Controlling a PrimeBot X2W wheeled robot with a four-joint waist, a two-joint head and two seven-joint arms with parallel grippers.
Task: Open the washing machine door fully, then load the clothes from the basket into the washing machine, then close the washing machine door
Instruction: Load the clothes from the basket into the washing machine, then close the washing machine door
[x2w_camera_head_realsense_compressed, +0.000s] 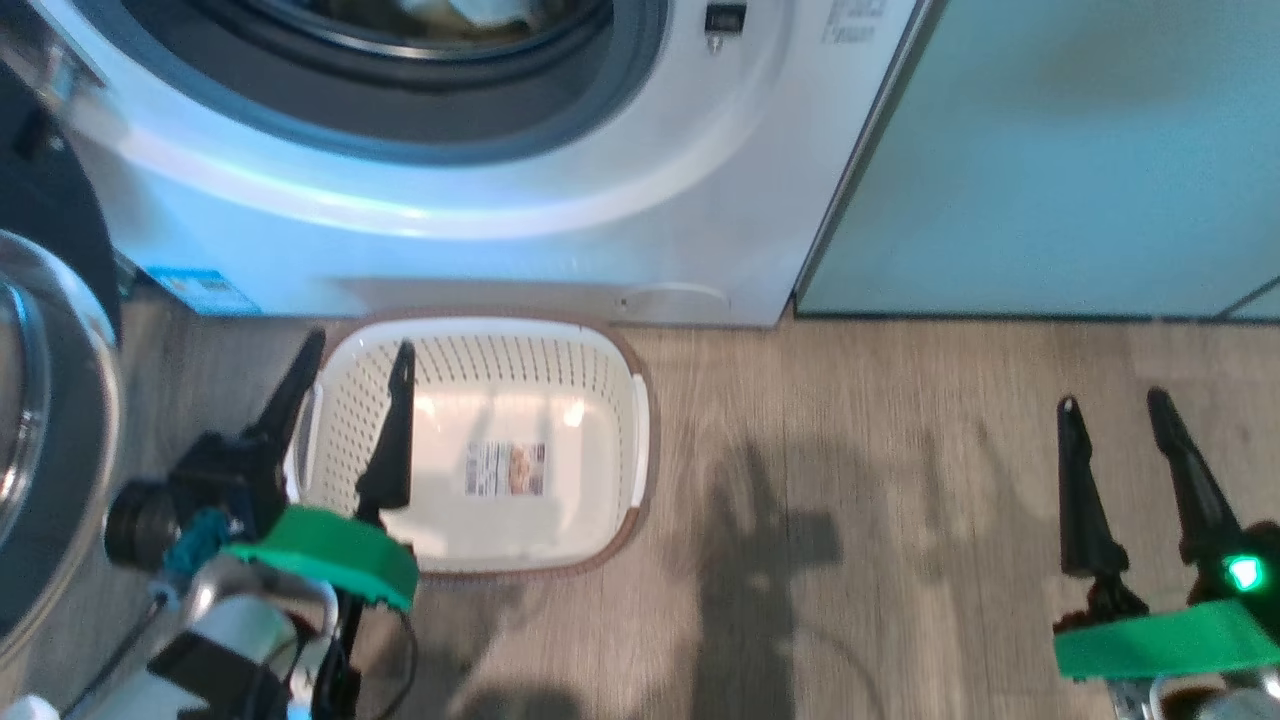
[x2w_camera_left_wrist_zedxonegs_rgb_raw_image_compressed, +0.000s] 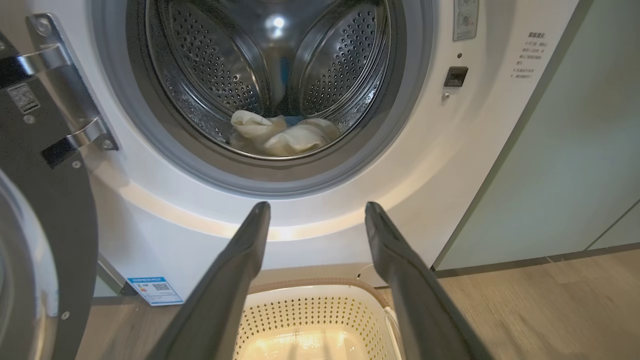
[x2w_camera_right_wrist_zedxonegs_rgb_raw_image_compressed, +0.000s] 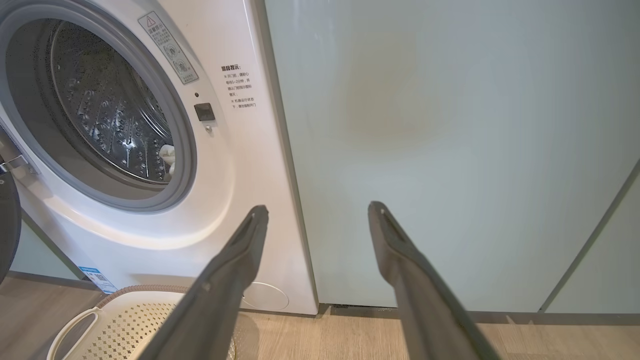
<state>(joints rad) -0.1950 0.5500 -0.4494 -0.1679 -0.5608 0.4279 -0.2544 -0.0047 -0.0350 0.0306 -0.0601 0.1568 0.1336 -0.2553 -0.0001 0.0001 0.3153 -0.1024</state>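
**Both claws spread before the open washer**

The left claw (x2w_camera_head_realsense_compressed: 360, 342) hangs with its two dark fingers wide apart and nothing between them. Directly beneath its tips sits the basket (x2w_camera_head_realsense_compressed: 645, 420) on the wood floor (x2w_camera_head_realsense_compressed: 850, 450), its bare bottom showing a label (x2w_camera_head_realsense_compressed: 505, 468). Just beyond the basket, ahead of this claw, stands the washing machine (x2w_camera_head_realsense_compressed: 600, 230). The washing machine door (x2w_camera_left_wrist_zedxonegs_rgb_raw_image_compressed: 50, 210) is swung out to the claw's left side. Straight ahead and above the fingertips, the clothes (x2w_camera_left_wrist_zedxonegs_rgb_raw_image_compressed: 282, 135) lie in a pale yellow heap at the bottom of the steel drum (x2w_camera_left_wrist_zedxonegs_rgb_raw_image_compressed: 215, 65), with a bit of blue behind them. The right claw (x2w_camera_head_realsense_compressed: 1113, 400) is also spread and holds nothing. It is well apart from the basket, and it faces the pale green cabinet (x2w_camera_right_wrist_zedxonegs_rgb_raw_image_compressed: 450, 150) beside the machine.
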